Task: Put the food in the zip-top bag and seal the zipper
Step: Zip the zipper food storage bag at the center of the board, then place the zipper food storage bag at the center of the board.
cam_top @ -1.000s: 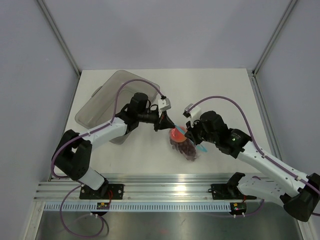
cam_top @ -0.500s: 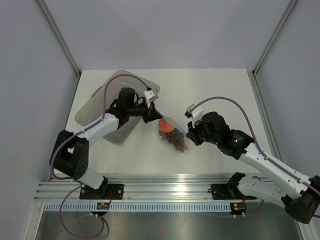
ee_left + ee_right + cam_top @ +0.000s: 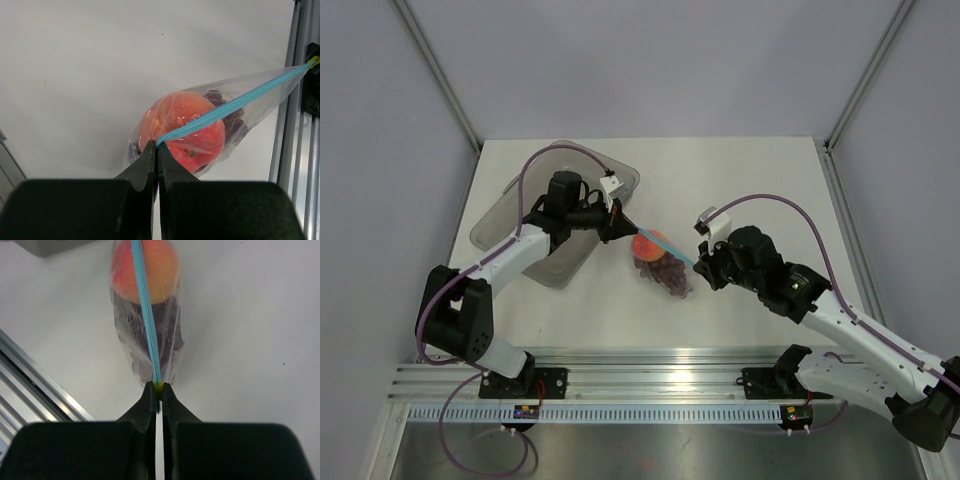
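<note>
The clear zip-top bag (image 3: 662,266) hangs stretched between my two grippers above the table. Inside it are the orange-red peach (image 3: 646,246) and the dark grapes (image 3: 670,277). The blue-teal zipper (image 3: 665,243) runs taut from one gripper to the other. My left gripper (image 3: 626,226) is shut on the zipper's left end; the left wrist view shows the zipper (image 3: 235,102) crossing the peach (image 3: 182,127). My right gripper (image 3: 699,264) is shut on the zipper's right end, where a small yellow slider (image 3: 158,386) sits between its fingers. The right wrist view shows the bag (image 3: 147,315) hanging ahead.
A large translucent grey tray (image 3: 525,215) lies at the back left, under the left arm. An aluminium rail (image 3: 650,368) runs along the table's near edge. Frame posts stand at the back corners.
My left gripper moved left and back with the bag, while my right gripper stayed almost in place. The zipper now stretches straight between them, and the bag hangs further left than a second ago.
</note>
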You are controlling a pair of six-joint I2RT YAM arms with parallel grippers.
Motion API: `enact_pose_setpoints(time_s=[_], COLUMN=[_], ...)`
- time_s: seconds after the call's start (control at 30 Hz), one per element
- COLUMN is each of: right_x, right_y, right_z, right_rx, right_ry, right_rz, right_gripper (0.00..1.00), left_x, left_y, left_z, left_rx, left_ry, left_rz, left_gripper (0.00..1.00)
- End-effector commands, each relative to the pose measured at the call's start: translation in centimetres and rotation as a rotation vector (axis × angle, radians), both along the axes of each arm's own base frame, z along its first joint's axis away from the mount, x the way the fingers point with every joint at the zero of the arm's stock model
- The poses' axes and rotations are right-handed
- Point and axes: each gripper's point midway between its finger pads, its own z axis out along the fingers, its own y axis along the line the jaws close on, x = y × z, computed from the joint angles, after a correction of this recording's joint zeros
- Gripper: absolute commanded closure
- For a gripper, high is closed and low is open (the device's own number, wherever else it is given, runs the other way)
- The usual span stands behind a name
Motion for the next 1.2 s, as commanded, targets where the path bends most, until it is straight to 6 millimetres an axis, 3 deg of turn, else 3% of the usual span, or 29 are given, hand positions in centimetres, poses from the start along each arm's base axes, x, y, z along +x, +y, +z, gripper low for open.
enact_pose_setpoints(time_s=[0.0,0.1,0.17,0.2,0.27,0.3,0.33,0.37,0.43,0.47,0.53,0.57,0.6,0.63,0.7,0.73,0.77,0.8,0.83,0.9,0.97,1.0,1.03,1.07,1.1,1.13,1.17], right_x=[-0.2,1.1,2.5,3.7,5.0,5.5,6.2,6.7,7.5,7.7,7.7,7.7,7.5,7.4,6.9,6.5,5.9,5.8,5.6,5.4,5.8,5.9,6.0,6.1,6.0,6.0,5.9], right_y=[-1.4,-2.2,-3.7,-5.0,-6.2,-6.8,-8.1,-8.6,-10.8,-11.4,-12.6,-12.8,-12.5,-12.0,-10.3,-8.5,-7.9,-7.1,-6.7,-7.1,-7.7,-8.8,-9.2,-9.5,-10.3,-10.5,-10.5], right_z=[-0.2,-0.4,-0.2,-0.1,0.5,1.0,1.7,2.5,3.9,4.9,6.4,7.0,7.4,7.4,6.3,5.3,4.3,2.8,2.1,1.2,2.2,3.4,4.2,5.1,6.3,6.9,7.6], right_rx=[-0.027,-0.047,-0.085,-0.123,-0.138,-0.145,-0.168,-0.157,-0.178,-0.172,-0.163,-0.173,-0.146,-0.142,-0.135,-0.102,-0.132,-0.141,-0.144,-0.168,-0.136,-0.118,-0.094,-0.052,-0.015,0.007,0.047], right_ry=[0.002,-0.006,-0.046,-0.085,-0.143,-0.173,-0.224,-0.261,-0.318,-0.347,-0.394,-0.421,-0.428,-0.429,-0.368,-0.302,-0.244,-0.180,-0.142,-0.117,-0.144,-0.186,-0.208,-0.231,-0.264,-0.280,-0.297], right_rz=[-0.055,-0.149,-0.266,-0.355,-0.448,-0.488,-0.560,-0.600,-0.715,-0.749,-0.803,-0.796,-0.760,-0.714,-0.605,-0.523,-0.477,-0.459,-0.444,-0.477,-0.534,-0.592,-0.626,-0.662,-0.703,-0.710,-0.718], right_gripper=[1.00,1.00,1.00,1.00,1.00,1.00,1.00,1.00,1.00,1.00,1.00,1.00,1.00,1.00,0.75,0.62,0.50,0.43,0.42,0.37,0.34,0.29,0.13,0.04,0.01,0.01,0.01], left_x=[3.7,3.5,3.7,4.2,5.1,5.6,6.0,6.8,7.6,8.0,8.7,9.1,9.6,9.8,10.2,10.2,9.9,10.1,9.8,9.1,8.9,8.7,8.5,8.1,8.1,6.9,6.4], left_y=[1.4,0.3,-1.2,-1.8,-3.7,-4.4,-5.1,-6.2,-7.8,-8.6,-9.6,-10.1,-10.4,-10.7,-10.6,-10.4,-10.1,-9.8,-9.5,-8.4,-7.3,-6.0,-5.4,-4.6,-3.7,-2.6,-1.9], left_z=[3.4,3.9,5.0,4.6,7.2,6.0,6.3,8.2,8.6,10.3,11.1,10.8,11.8,11.7,12.3,12.4,13.6,14.0,14.6,16.7,17.7,19.8,20.1,19.7,20.0,21.6,20.3], left_rx=[-0.009,-0.028,-0.044,-0.036,-0.062,-0.052,-0.065,-0.094,-0.141,-0.167,-0.189,-0.190,-0.206,-0.212,-0.214,-0.215,-0.224,-0.220,-0.222,-0.216,-0.191,-0.190,-0.176,-0.152,-0.138,-0.151,-0.133], left_ry=[-0.142,-0.137,-0.159,-0.144,-0.191,-0.151,-0.142,-0.177,-0.166,-0.197,-0.219,-0.214,-0.239,-0.222,-0.228,-0.231,-0.252,-0.263,-0.270,-0.310,-0.329,-0.371,-0.375,-0.357,-0.363,-0.390,-0.372], left_rz=[0.093,0.075,0.047,0.038,0.003,-0.016,-0.020,-0.033,-0.078,-0.091,-0.103,-0.100,-0.098,-0.095,-0.065,-0.059,-0.054,-0.030,-0.017,0.021,0.075,0.141,0.174,0.203,0.255,0.285,0.309], left_gripper=[1.00,1.00,1.00,1.00,1.00,1.00,1.00,1.00,1.00,1.00,1.00,0.92,0.76,0.28,0.03,0.01,0.01,0.01,0.01,0.01,0.01,0.01,0.01,0.01,0.01,0.01,0.01])
